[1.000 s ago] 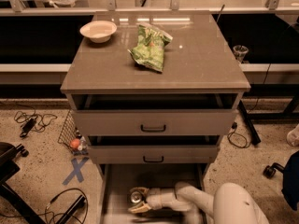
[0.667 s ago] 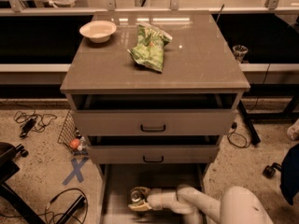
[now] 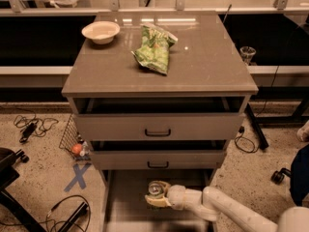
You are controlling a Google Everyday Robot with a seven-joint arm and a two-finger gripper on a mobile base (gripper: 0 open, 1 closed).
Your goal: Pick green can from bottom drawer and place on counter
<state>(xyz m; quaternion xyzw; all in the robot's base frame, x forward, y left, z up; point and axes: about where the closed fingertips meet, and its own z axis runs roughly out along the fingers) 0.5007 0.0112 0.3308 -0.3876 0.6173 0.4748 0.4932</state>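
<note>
The green can (image 3: 155, 188) shows its silver top and is held lifted off the floor of the open bottom drawer (image 3: 126, 203), just in front of the middle drawer's face. My gripper (image 3: 155, 200) reaches in from the lower right and its cream fingers are closed around the can's sides. The arm (image 3: 227, 210) runs off toward the bottom right corner. The counter (image 3: 207, 64) is the glossy grey-brown top of the cabinet, well above the can.
A white bowl (image 3: 101, 32) and a green snack bag (image 3: 154, 50) lie on the counter. The two upper drawers (image 3: 158, 127) stand slightly open above the can. A wire basket (image 3: 73, 141), cables and a blue X mark (image 3: 77, 176) are on the floor at left.
The gripper and the can have shifted a little to the right and up toward the middle drawer's face. The arm has drawn further right.
</note>
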